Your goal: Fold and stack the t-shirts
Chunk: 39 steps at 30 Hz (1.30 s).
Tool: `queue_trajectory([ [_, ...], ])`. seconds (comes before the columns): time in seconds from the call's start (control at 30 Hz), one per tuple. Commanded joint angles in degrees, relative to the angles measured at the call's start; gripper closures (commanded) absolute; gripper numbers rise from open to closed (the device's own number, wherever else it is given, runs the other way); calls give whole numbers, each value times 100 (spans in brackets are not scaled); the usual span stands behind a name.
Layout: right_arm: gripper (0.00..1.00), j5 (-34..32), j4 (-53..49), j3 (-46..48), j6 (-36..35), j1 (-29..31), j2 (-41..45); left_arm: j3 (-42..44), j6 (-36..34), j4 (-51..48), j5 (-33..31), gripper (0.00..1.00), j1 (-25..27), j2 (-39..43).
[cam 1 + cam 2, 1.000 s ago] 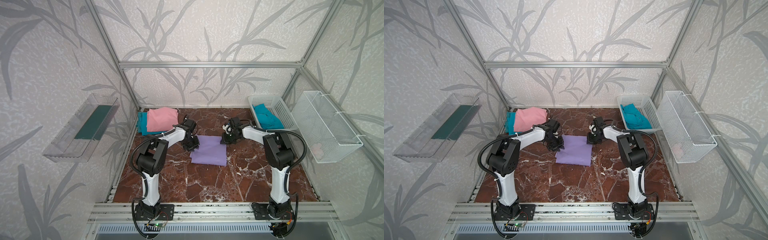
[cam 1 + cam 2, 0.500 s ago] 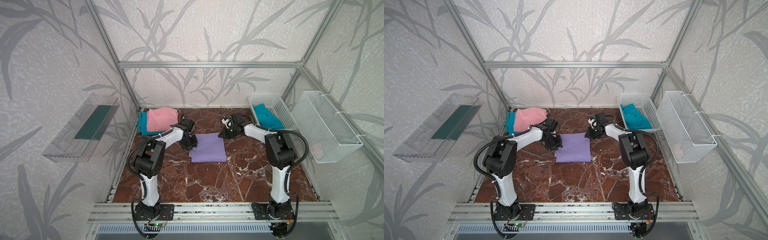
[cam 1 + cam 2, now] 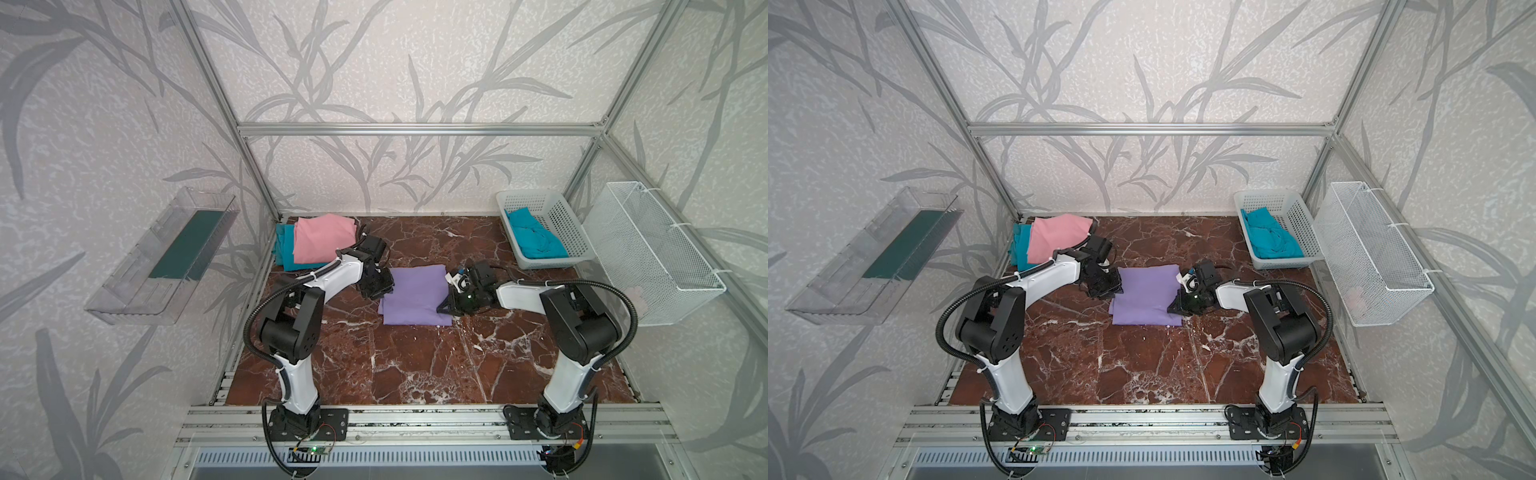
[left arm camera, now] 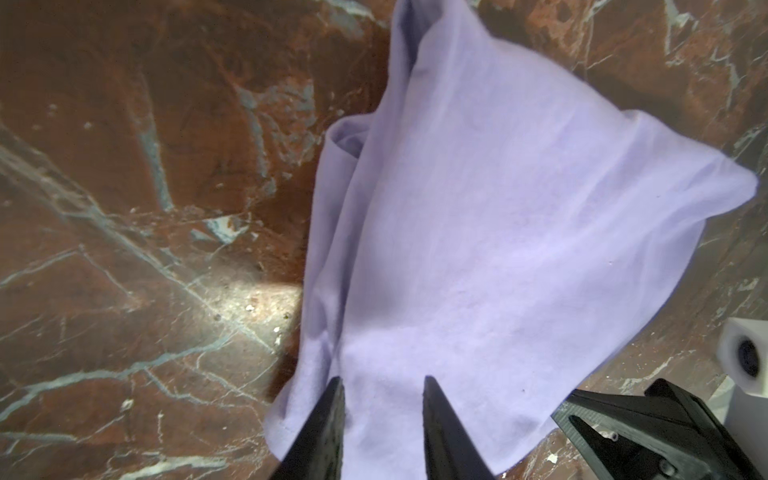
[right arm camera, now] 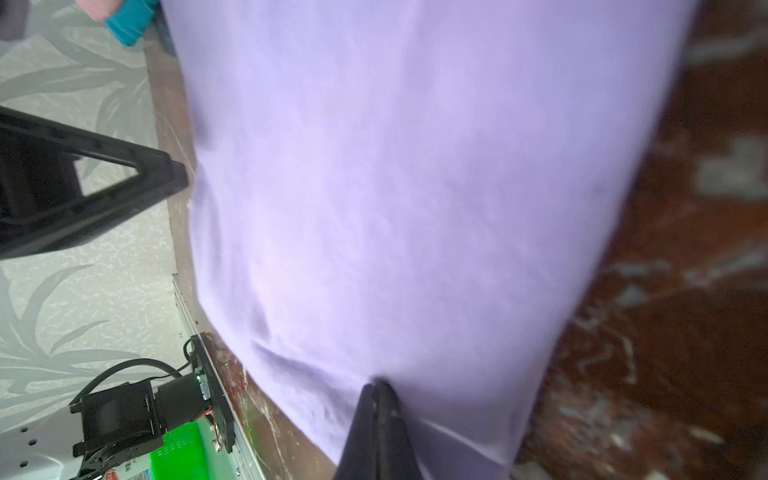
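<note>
A folded lavender t-shirt lies flat mid-table on the marble. My left gripper sits at its left edge; the left wrist view shows its jaws apart over the cloth, pinching nothing. My right gripper is at the shirt's right edge near the front corner. In the right wrist view it is shut, with the fabric puckered at its tip. A folded pink t-shirt lies on a teal one at the back left.
A white perforated basket at the back right holds crumpled teal t-shirts. A wire basket hangs on the right wall and a clear shelf on the left wall. Bare marble lies in front of the lavender shirt.
My right gripper has moved from the lavender shirt's back right corner forward along its right edge. The left gripper has stayed at the left edge. The shirt's right side has shifted slightly toward the back.
</note>
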State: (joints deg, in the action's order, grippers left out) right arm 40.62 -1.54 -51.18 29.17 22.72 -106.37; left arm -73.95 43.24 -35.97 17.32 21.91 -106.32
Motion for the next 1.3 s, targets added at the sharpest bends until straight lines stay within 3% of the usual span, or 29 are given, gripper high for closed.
queue_trajectory([
  [0.0,96,16,170,-17,-60,-19,-69,-24,-93,-288,-379,64,-11,304],
  [0.3,96,-432,-928,-587,-860,-16,487,-226,-334,-463,-943,49,-55,3],
  [0.63,96,-379,-1141,-657,-895,-24,738,142,97,632,-172,44,114,-427],
  [0.73,96,-371,-1173,-654,-904,-24,747,223,205,837,2,56,214,-562],
  [0.9,96,-414,-1215,-674,-921,-39,784,151,193,942,98,100,211,-713],
  [1.07,96,-432,-1272,-701,-939,-101,808,-546,-147,413,-97,100,-76,-811],
  [1.27,96,-450,-1243,-640,-948,-151,828,-2126,-722,-638,-455,100,-617,-1155],
])
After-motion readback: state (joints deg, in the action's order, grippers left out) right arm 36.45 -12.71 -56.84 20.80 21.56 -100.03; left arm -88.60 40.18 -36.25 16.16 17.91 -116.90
